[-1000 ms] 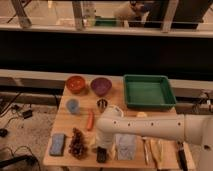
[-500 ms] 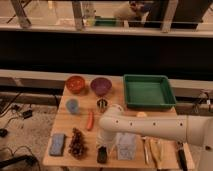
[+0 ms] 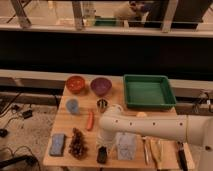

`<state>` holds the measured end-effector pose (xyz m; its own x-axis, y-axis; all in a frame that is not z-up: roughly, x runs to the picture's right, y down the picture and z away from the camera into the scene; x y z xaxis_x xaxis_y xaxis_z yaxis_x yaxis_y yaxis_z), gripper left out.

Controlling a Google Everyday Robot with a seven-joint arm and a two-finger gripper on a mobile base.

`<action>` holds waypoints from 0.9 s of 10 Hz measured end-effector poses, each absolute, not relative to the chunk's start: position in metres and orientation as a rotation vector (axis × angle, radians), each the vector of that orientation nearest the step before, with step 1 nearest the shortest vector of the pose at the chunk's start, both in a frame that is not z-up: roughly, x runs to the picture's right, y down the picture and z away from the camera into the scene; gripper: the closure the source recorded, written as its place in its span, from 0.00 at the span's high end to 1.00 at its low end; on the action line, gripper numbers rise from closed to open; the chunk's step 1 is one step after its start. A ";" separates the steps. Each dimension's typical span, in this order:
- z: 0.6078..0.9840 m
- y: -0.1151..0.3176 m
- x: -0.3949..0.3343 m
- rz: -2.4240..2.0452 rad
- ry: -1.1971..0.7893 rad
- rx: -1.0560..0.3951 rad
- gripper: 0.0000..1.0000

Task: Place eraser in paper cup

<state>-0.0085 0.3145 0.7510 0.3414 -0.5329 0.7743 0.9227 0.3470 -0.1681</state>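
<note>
We find the claw (image 3: 102, 153) low at the front edge of the tabletop (image 3: 65, 125), between the pine cone (image 3: 77, 144) and the pale cloth (image 3: 125, 146). It is about half open and closing; we cannot tell whether it is holding anything. The eraser (image 3: 181, 156) lies at the front left, well apart from the claw. The paper cup (image 3: 142, 114) stands behind the white arm (image 3: 150, 129), largely hidden, near the green tray (image 3: 148, 91). A carrot (image 3: 90, 120) lies left of the arm.
</note>
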 end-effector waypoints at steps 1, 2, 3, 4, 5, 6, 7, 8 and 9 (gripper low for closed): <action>0.742 0.305 -0.007 -1.014 -0.699 -0.645 0.27; 0.731 0.295 -0.007 -0.994 -0.712 -0.617 0.17; 0.724 0.288 -0.005 -0.977 -0.716 -0.600 0.10; 0.715 0.280 -0.003 -0.957 -0.719 -0.575 0.06; 0.707 0.274 -0.004 -0.950 -0.722 -0.554 0.06; 0.700 0.268 -0.004 -0.946 -0.722 -0.539 0.06; 0.690 0.260 -0.002 -0.941 -0.718 -0.520 0.06; 0.682 0.253 0.000 -0.938 -0.712 -0.503 0.06; 0.675 0.245 0.001 -0.936 -0.706 -0.485 0.06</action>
